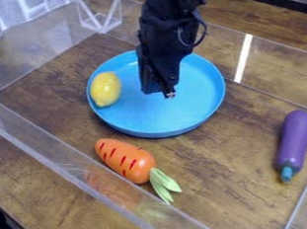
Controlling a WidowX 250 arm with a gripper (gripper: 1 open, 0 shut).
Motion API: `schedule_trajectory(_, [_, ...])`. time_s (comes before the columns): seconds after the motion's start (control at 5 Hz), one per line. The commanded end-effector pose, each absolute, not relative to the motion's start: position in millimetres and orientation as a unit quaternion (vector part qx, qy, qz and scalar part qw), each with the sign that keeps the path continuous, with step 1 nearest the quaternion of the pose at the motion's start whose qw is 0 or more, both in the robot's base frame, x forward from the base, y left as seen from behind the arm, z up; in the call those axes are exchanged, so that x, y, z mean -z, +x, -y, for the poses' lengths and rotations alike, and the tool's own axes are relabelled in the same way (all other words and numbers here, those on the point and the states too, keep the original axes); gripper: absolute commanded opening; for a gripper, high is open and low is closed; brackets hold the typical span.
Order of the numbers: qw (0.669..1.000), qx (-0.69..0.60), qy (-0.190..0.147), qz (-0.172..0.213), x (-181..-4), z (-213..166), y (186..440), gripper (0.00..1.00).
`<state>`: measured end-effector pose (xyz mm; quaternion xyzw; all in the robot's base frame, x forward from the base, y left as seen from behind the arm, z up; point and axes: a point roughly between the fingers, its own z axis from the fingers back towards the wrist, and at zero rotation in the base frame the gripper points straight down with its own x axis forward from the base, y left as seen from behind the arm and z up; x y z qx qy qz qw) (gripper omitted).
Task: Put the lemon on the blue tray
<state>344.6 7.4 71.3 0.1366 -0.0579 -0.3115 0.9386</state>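
- the lemon point(104, 88) lay inside the blue tray point(196, 114), against the left part of its raised rim, resting free with nothing touching it.
- the gripper point(159, 88) hung over the middle of the tray, pointing steeply down, its dark jaws drawn together and holding nothing; the tips looked to be just above the tray floor, though the view was too coarse to be sure.
- the lemon sat just to the left of the gripper, apart from it.
- an orange carrot point(126, 160) with green leaves lay on the wooden table point(240, 180) in front of the tray.
- a purple eggplant point(294, 142) lay to the right, well apart from the tray.
- no brand, label or writing could be read anywhere.
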Motion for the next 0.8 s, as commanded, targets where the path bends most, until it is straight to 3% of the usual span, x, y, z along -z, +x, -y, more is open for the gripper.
schedule_trajectory(0.0, [0.939,0.297,0.145,0.097,-94.9,-15.0,349.2,0.00])
schedule_trajectory(0.4, [0.937,0.300,0.148,0.105,-97.6,-17.7,351.7,0.00])
schedule_trajectory(0.6, [0.937,0.299,0.147,0.108,-97.3,-18.2,352.0,1.00])
